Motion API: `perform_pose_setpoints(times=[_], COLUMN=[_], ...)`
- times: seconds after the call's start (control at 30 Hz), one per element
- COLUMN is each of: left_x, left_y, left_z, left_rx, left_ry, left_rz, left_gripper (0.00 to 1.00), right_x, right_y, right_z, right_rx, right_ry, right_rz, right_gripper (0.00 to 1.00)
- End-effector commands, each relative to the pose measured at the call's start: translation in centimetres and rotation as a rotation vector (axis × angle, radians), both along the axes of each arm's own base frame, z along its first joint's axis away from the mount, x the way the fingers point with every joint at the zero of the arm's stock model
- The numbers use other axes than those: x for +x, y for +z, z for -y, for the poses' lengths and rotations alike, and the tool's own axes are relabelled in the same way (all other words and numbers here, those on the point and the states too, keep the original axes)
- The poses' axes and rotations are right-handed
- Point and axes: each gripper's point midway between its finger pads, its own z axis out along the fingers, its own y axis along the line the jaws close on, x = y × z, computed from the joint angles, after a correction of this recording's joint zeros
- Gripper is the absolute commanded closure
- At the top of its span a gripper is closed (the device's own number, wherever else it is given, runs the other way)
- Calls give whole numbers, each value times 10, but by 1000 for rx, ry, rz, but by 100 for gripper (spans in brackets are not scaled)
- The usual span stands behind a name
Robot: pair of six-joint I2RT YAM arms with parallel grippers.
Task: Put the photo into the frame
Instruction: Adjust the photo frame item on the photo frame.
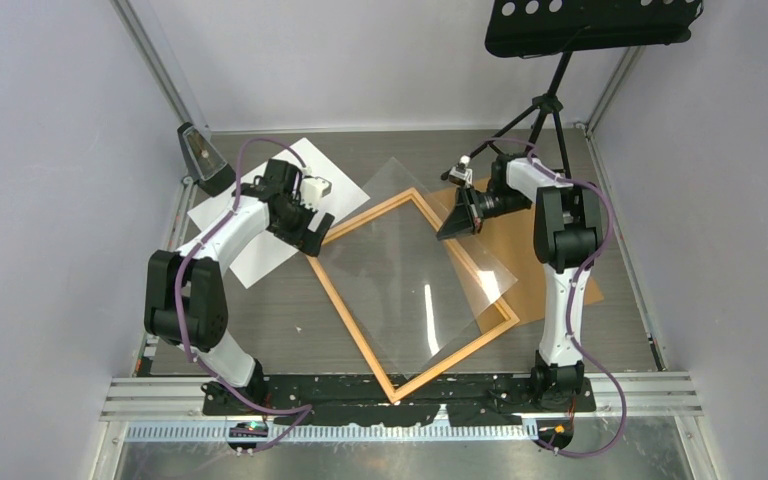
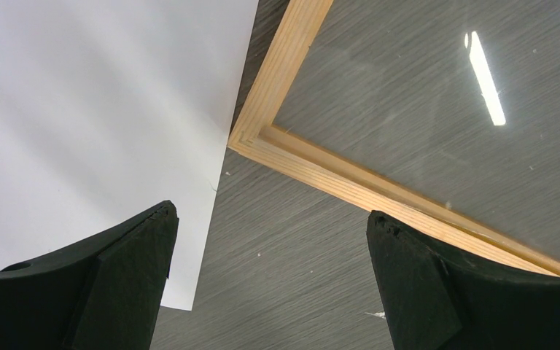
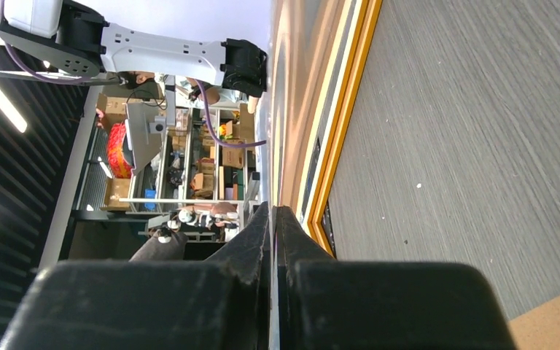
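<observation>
The frame [image 1: 350, 322] is lying flat in the middle of the desk [image 1: 290, 335], turned so its corners are pointing toward and away from the arms. The photo [image 1: 300, 155] is lying white side up at the far left, outside the frame, with its near edge sitting just beside the frame's left corner. The left fingers [image 1: 312, 238] are hanging spread wide over that corner and the photo's edge, gripping nothing. The right fingers [image 1: 457, 218] are pinching together on the far right edge of a clear sheet [image 1: 410, 270], which is held up skewed over the frame and overhanging its right side. A brown backing board [image 1: 535, 280] is resting on the desk under the right arm, partly beneath the sheet.
</observation>
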Motion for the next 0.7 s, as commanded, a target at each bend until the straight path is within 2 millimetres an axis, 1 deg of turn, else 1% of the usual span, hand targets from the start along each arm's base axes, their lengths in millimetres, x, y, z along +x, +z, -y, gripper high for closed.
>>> perform_pose_setpoints(times=[0.0,0.03,0.07,0.1,0.13,0.17,0.2,0.23,0.27,0.3,0.33,0.37,0.4,0.67], left_x=[13,13,13,13,13,13,13,14,14,14,15,14,14,13], left_y=[10,10,10,9,9,10,9,9,9,9,10,9,9,9], left_z=[0,0,0,-1,-1,-1,-1,-2,-2,-1,-1,-2,-2,-1], left_rx=[-10,-10,-10,-9,-9,-10,-12,-13,-14,-15,-17,-17,-18,-33], left_ry=[4,6,4,5,4,4,4,4,3,1,0,0,0,0], left_rz=[41,41,40,39,39,40,42,41,40,39,39,38,39,38], left_gripper=[1,1,1,1,1,1,1,1,1,1,1,1,1,1], right_x=[7,18,10,39,36,47,50,39,42,44,40,41,38,27], right_y=[11,8,-7,6,-18,-7,2,-5,-2,-6,-13,-12,-14,-11], right_z=[-4,-5,-2,-6,-2,-4,-6,-6,-7,-6,-6,-7,-8,-9], right_rx=[-28,-35,-147,-174,-244,-227,-210,-221,-222,-233,-240,-238,-239,-245], right_ry=[0,-4,-35,-141,-200,-238,-223,-178,-172,-179,-182,-190,-186,-195], right_rz=[-6,119,-23,100,85,148,157,110,116,112,95,102,93,60], right_gripper=[94,94,94,94,94,94,94,94,94,94,94,94,94,94])
